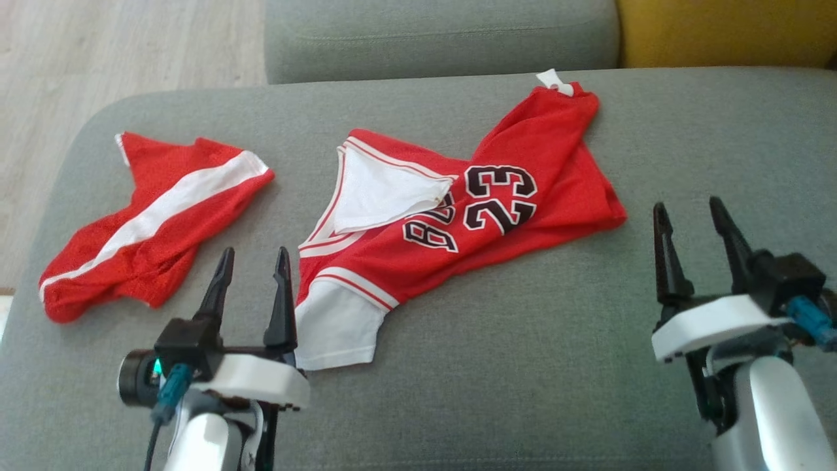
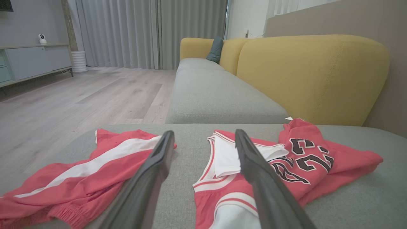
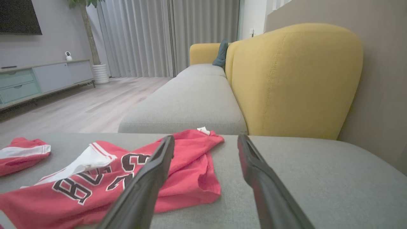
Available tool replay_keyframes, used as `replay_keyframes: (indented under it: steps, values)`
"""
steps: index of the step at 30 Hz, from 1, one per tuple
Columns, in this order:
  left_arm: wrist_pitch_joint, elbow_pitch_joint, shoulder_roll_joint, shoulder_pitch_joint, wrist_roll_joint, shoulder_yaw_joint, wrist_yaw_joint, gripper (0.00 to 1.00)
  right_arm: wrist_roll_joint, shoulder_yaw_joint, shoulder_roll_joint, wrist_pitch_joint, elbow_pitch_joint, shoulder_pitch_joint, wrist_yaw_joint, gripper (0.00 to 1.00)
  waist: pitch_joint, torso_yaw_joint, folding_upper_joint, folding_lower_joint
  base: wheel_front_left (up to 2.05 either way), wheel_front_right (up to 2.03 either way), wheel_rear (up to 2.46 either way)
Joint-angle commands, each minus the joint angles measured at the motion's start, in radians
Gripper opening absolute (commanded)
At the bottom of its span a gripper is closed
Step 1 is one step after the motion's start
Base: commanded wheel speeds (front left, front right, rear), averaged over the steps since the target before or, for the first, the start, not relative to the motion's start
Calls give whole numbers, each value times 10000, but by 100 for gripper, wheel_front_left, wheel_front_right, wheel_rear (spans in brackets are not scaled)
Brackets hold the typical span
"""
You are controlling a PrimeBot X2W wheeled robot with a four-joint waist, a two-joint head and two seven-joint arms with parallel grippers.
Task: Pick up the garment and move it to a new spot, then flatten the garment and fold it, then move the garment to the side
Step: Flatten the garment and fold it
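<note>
Red jersey with the black "23" lies on the grey sofa seat, roughly centre, running diagonally. It is rumpled: a white flap is turned over onto the front and the far end is bunched near a white tag. Red shorts with a white stripe sit to the left, apart from the jersey.

Left tool: fingers spread, holding nothing, just beside the jersey's near white corner. Right tool: fingers spread, holding nothing, above bare seat right of the jersey, not touching it.

Step, as I judge it: flattening, with no fold started yet. To do it well:
- Left tool pinches the near white corner, one layer only.
- Right tool takes the right edge below the "23", low to the seat.
- Pull the two apart gently so the mesh spreads without dragging the whole piece.
- Flip the white flap back before any fold.
- Smooth the bunched far end near the yellow backrest.

Risks: thin slippery mesh, easy to grab two layers. Keep clear of the shorts.
</note>
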Motion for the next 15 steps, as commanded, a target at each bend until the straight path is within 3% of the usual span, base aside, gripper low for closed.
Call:
replay_keyframes:
  steps: [1, 8, 15]
  values:
    - [-60, -465, 31, -95, -86, 247, -15, 100, 41, 168, -11, 85, -191, -83, -7, 100, 89, 168, 0, 0, 0, 0, 0]
    - [-61, -601, 29, -151, -275, -125, -88, 100, -183, 59, -174, 596, 595, -532, -7, 100, 553, 697, 0, 0, 0, 0, 0]
    - [-61, -558, 29, -552, -490, -386, -92, 100, -559, -133, -991, 1335, 2653, -1932, -7, 100, 1296, 1401, 0, 0, 0, 0, 0]
